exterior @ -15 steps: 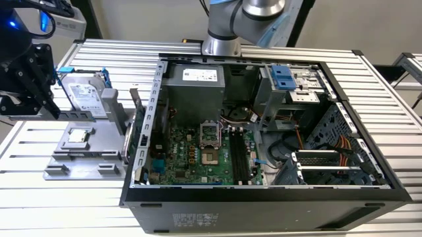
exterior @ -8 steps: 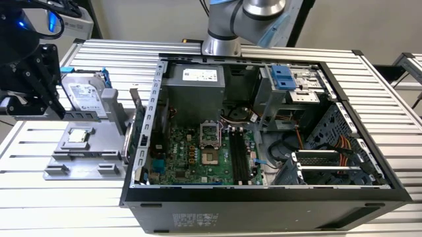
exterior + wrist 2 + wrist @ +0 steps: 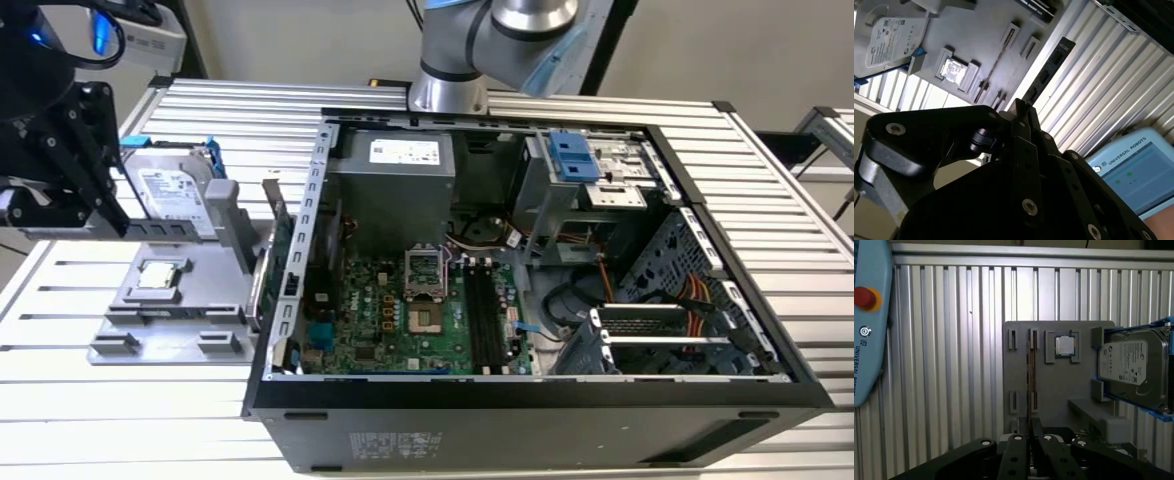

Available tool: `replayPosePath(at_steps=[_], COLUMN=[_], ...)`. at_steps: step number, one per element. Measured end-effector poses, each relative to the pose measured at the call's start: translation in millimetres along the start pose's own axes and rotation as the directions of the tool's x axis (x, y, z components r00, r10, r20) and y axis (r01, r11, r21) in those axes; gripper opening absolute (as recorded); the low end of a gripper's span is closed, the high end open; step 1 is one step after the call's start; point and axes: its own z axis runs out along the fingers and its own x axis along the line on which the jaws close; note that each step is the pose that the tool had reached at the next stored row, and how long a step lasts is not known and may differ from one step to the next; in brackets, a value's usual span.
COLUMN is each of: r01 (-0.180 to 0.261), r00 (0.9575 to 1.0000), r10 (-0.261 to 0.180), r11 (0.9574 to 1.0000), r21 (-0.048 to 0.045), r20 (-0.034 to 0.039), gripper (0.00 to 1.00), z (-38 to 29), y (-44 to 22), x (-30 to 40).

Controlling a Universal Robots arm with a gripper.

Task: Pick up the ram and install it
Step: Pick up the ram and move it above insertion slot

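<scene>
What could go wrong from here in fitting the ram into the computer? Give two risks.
1. The gripper grips the ram at one end and the stick juts far out, so it might tilt or slip.
2. The black slots sit low inside the open case, close to loose cables; a tilted stick could miss them or snag.

Near end of ram (image 3: 1048, 72) hidden btw fingers of gripper (image 3: 1021, 109), which clamp it, in both wrist views; in first wrist view it's edge-on over the tray (image 3: 1064, 390), face not visible. Drive (image 3: 1131, 367) at tray's side cut off by frame edge; in exterior view gripper body covers pt of it & is itself cut off. Pendant (image 3: 869, 320), well apart from tray, half out of frame; blurred in second wrist view
</scene>
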Motion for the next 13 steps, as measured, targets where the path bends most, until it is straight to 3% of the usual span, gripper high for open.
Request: replayPosePath(at_steps=[9, 13], r01=[0.000, 0.000], r00=[1.0000, 1.0000], r10=[0.000, 0.000], r11=[1.0000, 1.0000], r21=[-0.0001, -0.0007], r20=[-0.0001, 0.0000], gripper=[0.00, 0.00], z=[-2.1, -2.1], y=[-0.6, -10.6], x=[-0.4, -0.6])
